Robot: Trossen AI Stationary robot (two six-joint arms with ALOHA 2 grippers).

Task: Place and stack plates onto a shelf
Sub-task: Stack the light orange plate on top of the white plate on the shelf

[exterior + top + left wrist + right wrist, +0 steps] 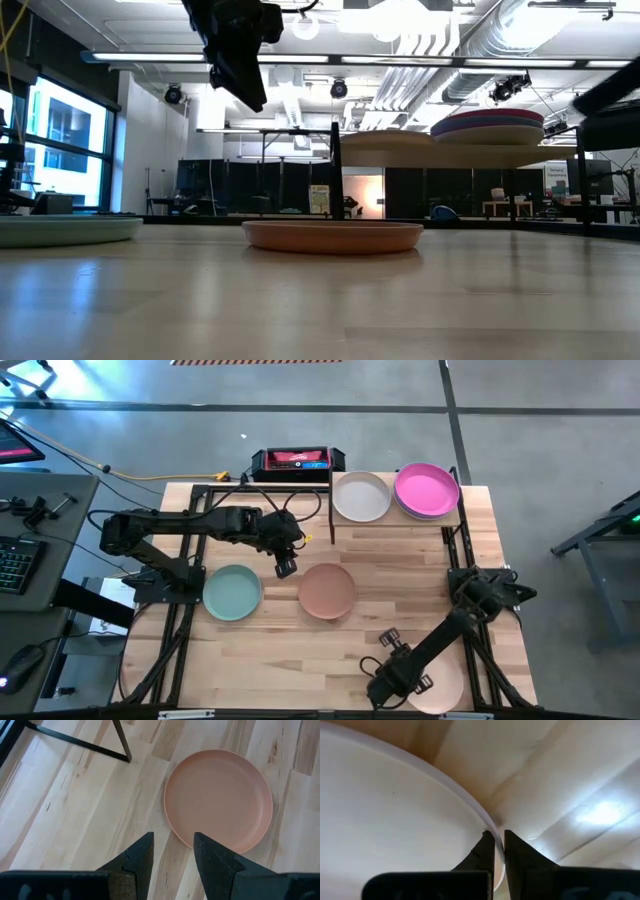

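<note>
A pale peach plate point(440, 688) lies at the table's near right edge, with my right gripper point(402, 683) shut on its left rim. My left gripper point(285, 567) hangs open above the table, between a mint plate point(232, 592) and a terracotta plate point(327, 590) that both lie flat on the wood. In the left wrist view the terracotta plate point(218, 800) lies just beyond the open fingers. At the far right stands the shelf point(390, 148), bearing a cream plate point(360, 497) and a pink plate point(427, 488) stacked on a purple one. My right gripper pinches the peach plate's rim point(487, 827) between its two fingers, one finger over the plate's inner side and one outside the edge. The fingers come steeply from above. Whether the plate is off the table, I cannot tell.
The shelf's black frame post point(331, 510) and a brace point(122, 742) stand near the left gripper. A black and red device point(297, 460) sits at the far edge. Black frame rails point(180, 630) run along both sides of the table. Bare wood lies near the middle front.
</note>
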